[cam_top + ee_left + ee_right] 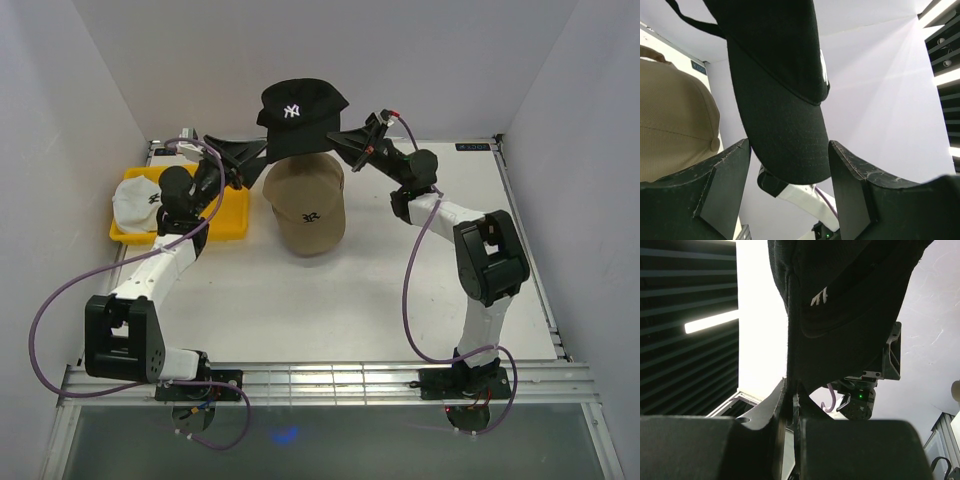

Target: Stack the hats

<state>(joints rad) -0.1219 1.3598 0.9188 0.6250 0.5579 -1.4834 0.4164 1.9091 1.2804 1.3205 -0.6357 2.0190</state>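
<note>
While you hold it aloft, log: tan cap [306, 203], far-centre of bench, brim toward near edge; directly above it, black cap [302, 105]; right gripper [790, 390] clamped on its rim; left gripper [787, 145] wide, brim hanging between, unpinched.

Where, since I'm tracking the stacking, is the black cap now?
Top view: the black cap hangs at the far middle, above the tan cap, pinched by the right gripper, with the open left gripper at its left.

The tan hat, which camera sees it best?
The top external view: most of the tan hat shows there, below the black hat. The left wrist view catches only part of its crown. The right wrist view misses it.
</note>
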